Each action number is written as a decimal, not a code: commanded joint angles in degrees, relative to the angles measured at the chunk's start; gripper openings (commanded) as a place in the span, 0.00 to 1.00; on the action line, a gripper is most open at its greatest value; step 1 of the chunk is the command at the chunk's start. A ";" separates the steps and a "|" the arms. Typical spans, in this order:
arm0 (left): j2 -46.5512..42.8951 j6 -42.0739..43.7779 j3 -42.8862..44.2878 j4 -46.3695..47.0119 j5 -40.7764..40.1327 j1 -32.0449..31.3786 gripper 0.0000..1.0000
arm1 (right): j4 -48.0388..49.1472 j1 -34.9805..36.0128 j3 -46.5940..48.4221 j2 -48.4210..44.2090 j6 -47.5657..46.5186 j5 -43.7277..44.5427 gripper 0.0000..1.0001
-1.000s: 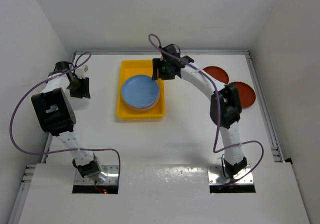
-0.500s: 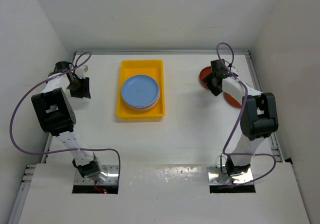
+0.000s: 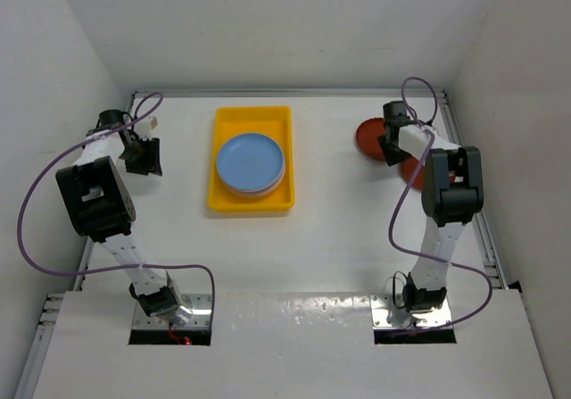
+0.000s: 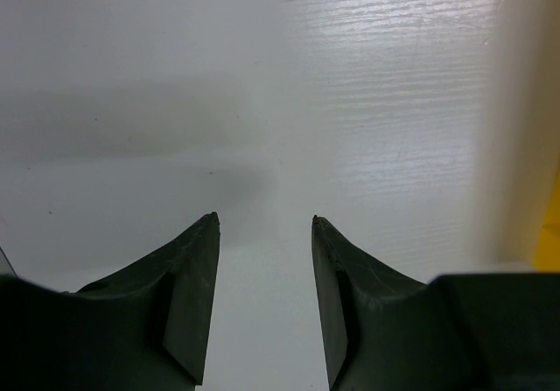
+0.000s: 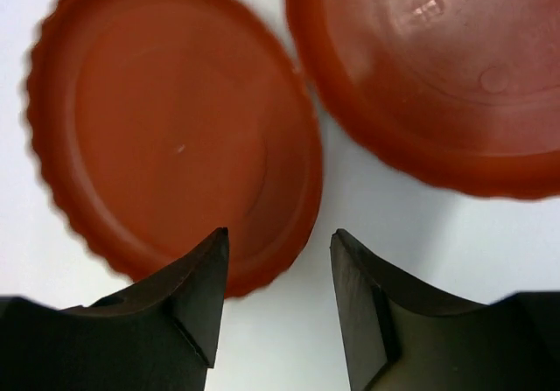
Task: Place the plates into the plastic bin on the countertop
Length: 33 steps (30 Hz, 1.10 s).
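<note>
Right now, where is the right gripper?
Top view, far right: right gripper open over the rim of the fluted dark red plate, beside a second red plate.

This is looking like a robotics lab test cell. A left arm [image 3: 94, 198] and a right arm [image 3: 446, 194] are sitting bolted on metal plates [image 3: 169, 314] at a bare white counter [image 3: 330, 238]. White walls [image 3: 268, 24] are boxing it in, and purple cables [image 3: 27, 229] are looping loose.

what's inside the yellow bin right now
The yellow bin holds a light blue plate lying on others. A pinkish rim peeks out beneath it; the top plate covers the rest, so their number is hidden.
</note>
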 commanded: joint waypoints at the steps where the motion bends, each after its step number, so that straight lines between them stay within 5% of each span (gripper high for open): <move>1: -1.44 0.49 -0.42 0.99 0.73 0.41 0.49 | -3.42 -0.94 2.29 3.36 3.99 -0.75 0.49; 7: -1.44 0.49 -0.42 0.99 0.20 0.94 0.49 | -3.77 -1.12 4.40 6.35 2.33 -2.69 0.37; 11: -1.44 0.49 -0.42 0.99 0.20 0.94 0.49 | -0.88 -1.12 3.87 6.00 -0.92 -4.44 0.00; 24: -1.44 0.49 0.63 0.99 0.20 0.94 0.49 | 27.51 10.91 -6.06 -14.30 -22.97 -11.37 0.00; 29: -1.44 -0.04 1.16 0.99 0.81 0.94 0.49 | 18.34 18.04 3.50 -8.17 -34.72 -24.64 0.00; 33: -1.44 -0.04 1.16 0.99 0.82 0.94 0.49 | 3.90 23.04 23.91 3.07 -41.96 -32.57 0.00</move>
